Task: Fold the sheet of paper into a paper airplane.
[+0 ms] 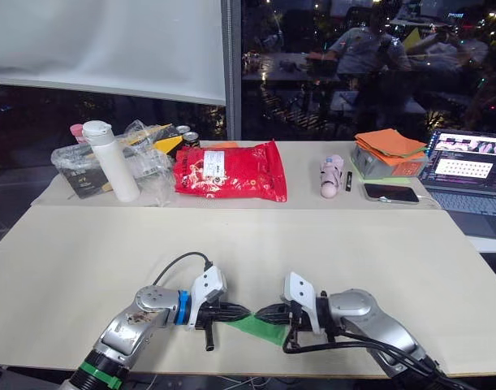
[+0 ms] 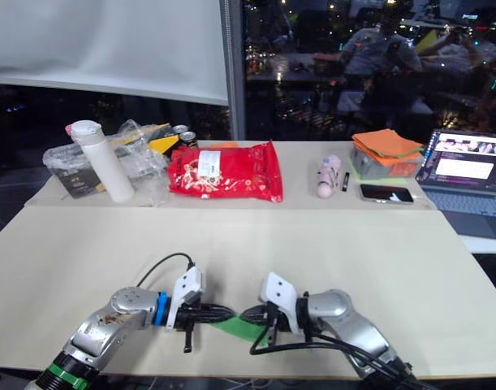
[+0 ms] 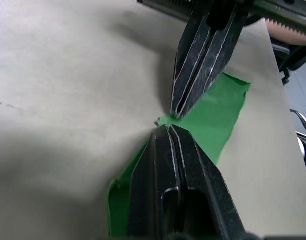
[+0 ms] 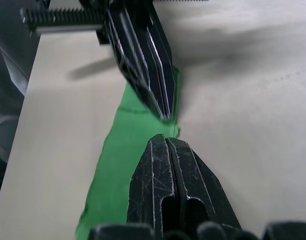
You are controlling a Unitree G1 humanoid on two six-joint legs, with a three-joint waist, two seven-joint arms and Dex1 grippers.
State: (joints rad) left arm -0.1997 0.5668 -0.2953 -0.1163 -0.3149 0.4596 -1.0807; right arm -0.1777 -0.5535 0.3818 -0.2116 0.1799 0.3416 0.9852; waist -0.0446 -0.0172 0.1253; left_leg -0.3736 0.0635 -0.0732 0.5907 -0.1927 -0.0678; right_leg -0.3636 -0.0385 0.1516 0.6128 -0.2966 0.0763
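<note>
Creasing looks to be the step in hand: the sheet of paper (image 1: 258, 329) lies as a narrow green wedge near the surface's (image 1: 329, 252) front edge. Left pincer (image 1: 238, 309) and right pincer (image 1: 264, 311), both pressed closed, meet tip to tip on it (seemingly pressing, not gripping). Next comes sliding along the fold. Far back, a clear plastic bag (image 1: 142, 158) holds packets.

Silver arms with white wrist housings, black fingers (image 3: 183, 170), looping black cables, and blue and green bands.

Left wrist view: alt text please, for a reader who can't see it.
Two black claws, both shut, meet tip to tip over a strip of green paper lying on a beige table. The left claw rises from below; the right claw comes down from above, its tip at the paper's edge.
</note>
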